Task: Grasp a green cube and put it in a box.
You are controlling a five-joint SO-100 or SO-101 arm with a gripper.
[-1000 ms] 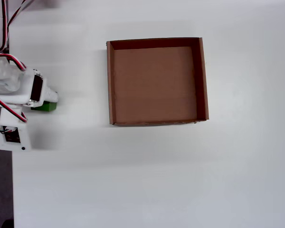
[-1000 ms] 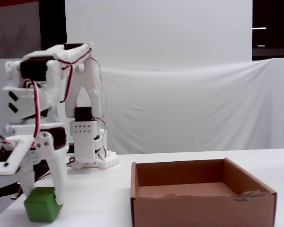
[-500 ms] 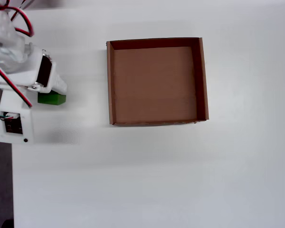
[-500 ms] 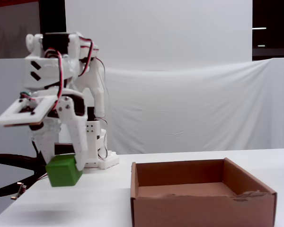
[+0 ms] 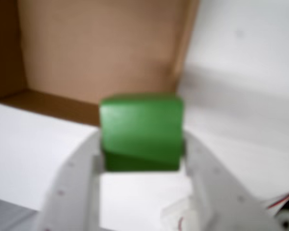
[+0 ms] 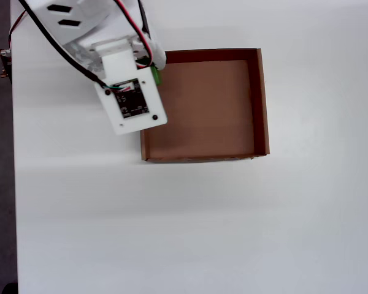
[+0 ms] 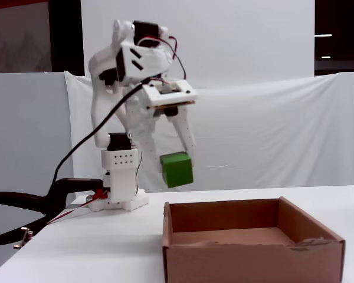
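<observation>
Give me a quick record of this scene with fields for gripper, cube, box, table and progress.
gripper: shut on the cube, raised above the table
cube: green, held in the air, tilted, near the box's left wall in the overhead view
box: brown cardboard, open top, floor bare
table: white, holds the box
progress: cube grasped and lifted, not yet in the box
</observation>
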